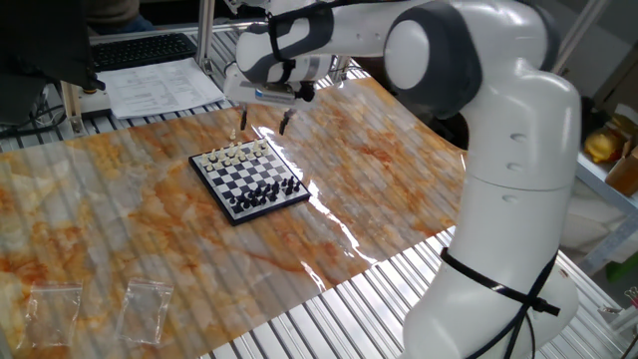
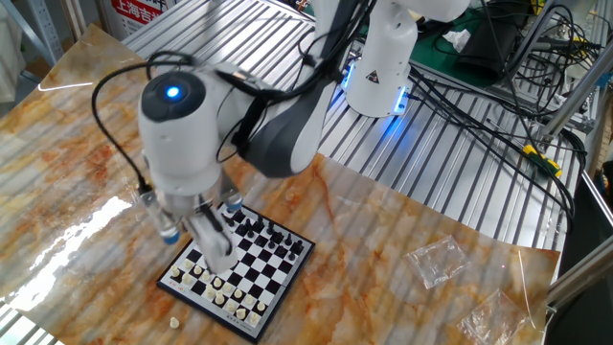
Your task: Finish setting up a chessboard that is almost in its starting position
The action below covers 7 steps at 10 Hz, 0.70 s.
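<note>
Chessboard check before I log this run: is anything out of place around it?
Yes. One cream piece sits on the table just off the chessboard's cream-side corner, not on any square.

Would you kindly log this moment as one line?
stage: approach | claw: open, empty, above the cream end of the chessboard | stray cream piece: on table beside board
</note>
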{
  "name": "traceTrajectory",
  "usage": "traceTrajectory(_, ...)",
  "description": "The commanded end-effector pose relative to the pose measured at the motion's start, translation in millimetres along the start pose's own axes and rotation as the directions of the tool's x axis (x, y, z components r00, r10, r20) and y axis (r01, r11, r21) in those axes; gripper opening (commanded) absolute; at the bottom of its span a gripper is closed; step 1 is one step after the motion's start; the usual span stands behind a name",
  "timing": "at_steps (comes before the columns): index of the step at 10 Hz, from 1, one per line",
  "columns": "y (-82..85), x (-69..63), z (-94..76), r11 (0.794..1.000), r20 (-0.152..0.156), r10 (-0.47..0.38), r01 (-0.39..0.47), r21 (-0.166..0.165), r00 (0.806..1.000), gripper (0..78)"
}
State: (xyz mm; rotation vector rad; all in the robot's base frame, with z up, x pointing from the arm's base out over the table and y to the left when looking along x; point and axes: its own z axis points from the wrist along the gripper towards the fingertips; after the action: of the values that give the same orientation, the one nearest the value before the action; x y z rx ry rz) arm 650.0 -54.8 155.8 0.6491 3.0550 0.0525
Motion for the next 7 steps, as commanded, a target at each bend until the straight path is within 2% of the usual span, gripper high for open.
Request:
traceTrajectory(1, 8.9, -18.8, 0.8, 1.000, 0.003, 0.002, -0.002, 0.001, 1.000, 77.5)
traceTrajectory(7, 19.3, -41.6, 11.8, 1.000, 0.004, 0.005, -0.005, -0.004, 1.000, 77.5)
